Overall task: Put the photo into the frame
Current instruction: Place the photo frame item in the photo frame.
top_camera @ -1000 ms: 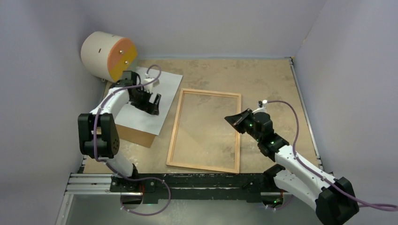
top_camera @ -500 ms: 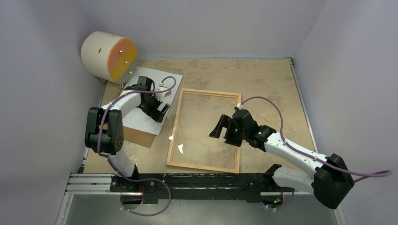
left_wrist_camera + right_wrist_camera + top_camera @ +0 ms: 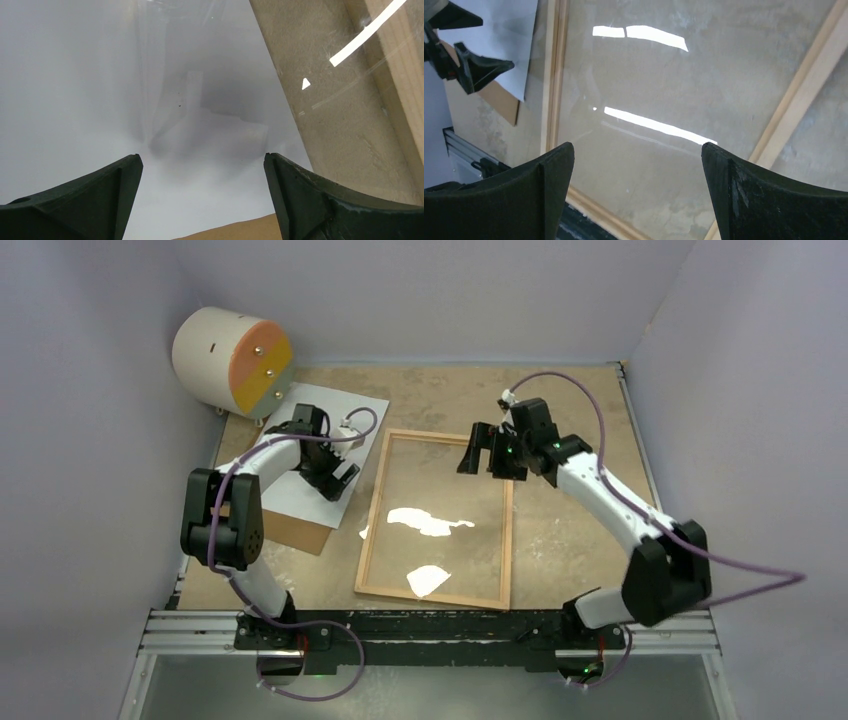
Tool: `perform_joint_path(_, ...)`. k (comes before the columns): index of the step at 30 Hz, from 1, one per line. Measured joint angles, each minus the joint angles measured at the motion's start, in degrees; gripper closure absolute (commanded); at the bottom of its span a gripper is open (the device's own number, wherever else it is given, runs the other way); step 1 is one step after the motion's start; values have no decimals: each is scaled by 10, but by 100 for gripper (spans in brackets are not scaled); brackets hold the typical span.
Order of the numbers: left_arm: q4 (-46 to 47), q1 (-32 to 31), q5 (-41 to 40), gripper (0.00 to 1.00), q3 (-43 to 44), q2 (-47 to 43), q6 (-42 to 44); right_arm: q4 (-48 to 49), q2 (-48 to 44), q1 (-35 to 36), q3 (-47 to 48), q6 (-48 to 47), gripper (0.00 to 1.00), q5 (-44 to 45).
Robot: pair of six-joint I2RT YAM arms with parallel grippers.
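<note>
right gripper (image 3: 483, 462) swung to far edge of thin light-wood frame (image 3: 372, 510), wide, empty | left gripper (image 3: 335, 478) hung wide over white-backed photo (image 3: 300, 502), not yet gripped

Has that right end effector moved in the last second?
Yes. The right end effector has travelled along the frame, from the middle of its right rail up toward its far right corner.

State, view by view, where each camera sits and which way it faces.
Top external: above and behind the robot, looking down on the left arm, right arm, thin light-wood frame and white-backed photo.
Left wrist: on the left arm, facing down at the photo; own open jaws below.
Right wrist: on the right arm, facing down through the frame's pane; own open jaws below.
Shared: every view shows the photo.
</note>
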Motion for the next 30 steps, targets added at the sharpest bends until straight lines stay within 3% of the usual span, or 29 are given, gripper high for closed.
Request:
perform_joint_path(8,10,0,-14,1,-11,0,7,53,286,-73,177,-117,1,-126)
perform_joint_path(14,18,0,-16,1,-11,1,3,52,410,-112,275,-163,4,-221)
perform_joint_path(20,32,-2,-19,1,-11,11,-1,48,476,-128,303,-181,8,-288)
perform_joint_path(30,53,-10,-19,2,12,35,-18,93,495,-96,301,-174,13,-353)
